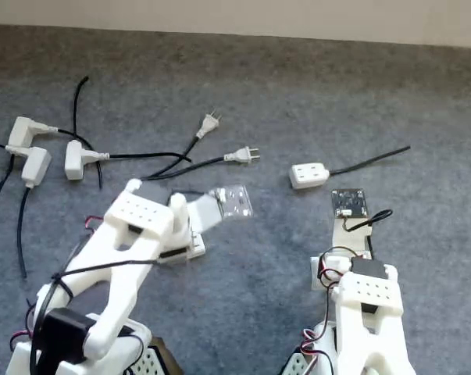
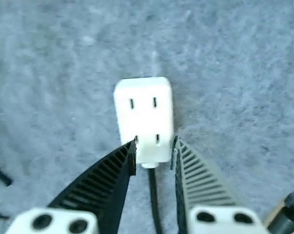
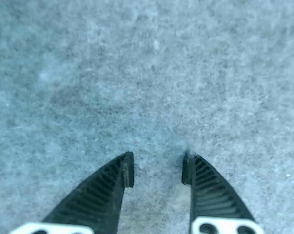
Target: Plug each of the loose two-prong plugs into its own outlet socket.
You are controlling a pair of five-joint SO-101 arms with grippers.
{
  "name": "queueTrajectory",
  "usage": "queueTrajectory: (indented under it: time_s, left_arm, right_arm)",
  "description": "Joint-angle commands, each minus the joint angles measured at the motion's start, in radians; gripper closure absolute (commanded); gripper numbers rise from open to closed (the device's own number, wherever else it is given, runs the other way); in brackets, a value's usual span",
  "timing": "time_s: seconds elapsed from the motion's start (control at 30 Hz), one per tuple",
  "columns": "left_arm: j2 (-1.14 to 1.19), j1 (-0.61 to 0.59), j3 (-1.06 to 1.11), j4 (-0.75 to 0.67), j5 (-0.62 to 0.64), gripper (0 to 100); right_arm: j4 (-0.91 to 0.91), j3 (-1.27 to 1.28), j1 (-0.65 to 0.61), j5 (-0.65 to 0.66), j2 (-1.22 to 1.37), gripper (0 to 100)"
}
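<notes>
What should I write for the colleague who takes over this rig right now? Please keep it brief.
Left hand: shut on the cord end of a white socket block, slots empty.
Right hand: open, empty, over bare carpet.
Far plug and near plug lie loose on the carpet; second socket block lies apart, ahead of the right arm.
Done: neither plug is in. Left: seat both, each in its own socket.
</notes>
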Motion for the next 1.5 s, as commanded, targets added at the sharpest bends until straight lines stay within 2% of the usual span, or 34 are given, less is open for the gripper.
queueTrajectory:
  time_s: [0.0,0.13,0.27,0.43,0.53,0.6,0.83,1.13,1.47]
  left_arm:
    - [0.001,-0.012,-0.182,0.149,-0.008,87]
    - [-0.028,-0.045,-0.323,0.238,-0.008,87]
    - [0.001,-0.111,-0.372,0.215,0.014,86]
    - [0.096,-0.171,-0.375,-0.072,0.247,86]
    - [0.166,-0.162,-0.398,-0.253,0.265,86]
    - [0.243,-0.137,-0.467,-0.304,0.265,86]
    - [0.668,-0.081,-0.924,-0.212,0.262,86]
    - [1.104,-0.001,-1.552,0.080,0.261,86]
    - [1.443,0.012,-2.014,0.281,0.261,86]
  right_arm:
    - [-0.016,0.001,-0.019,0.008,-0.012,83.7]
    - [-0.016,0.001,-0.019,0.008,-0.012,83.7]
    - [-0.016,0.001,-0.019,0.008,-0.010,83.7]
    - [-0.016,0.001,-0.021,0.008,-0.010,83.7]
    - [-0.016,0.001,-0.021,0.008,-0.010,83.7]
    - [-0.016,0.001,-0.021,0.006,-0.010,83.7]
    - [-0.016,0.002,-0.021,0.006,-0.010,83.7]
    - [-0.015,0.002,-0.048,0.008,-0.010,83.7]
    - [-0.012,0.027,-0.077,0.008,-0.012,83.7]
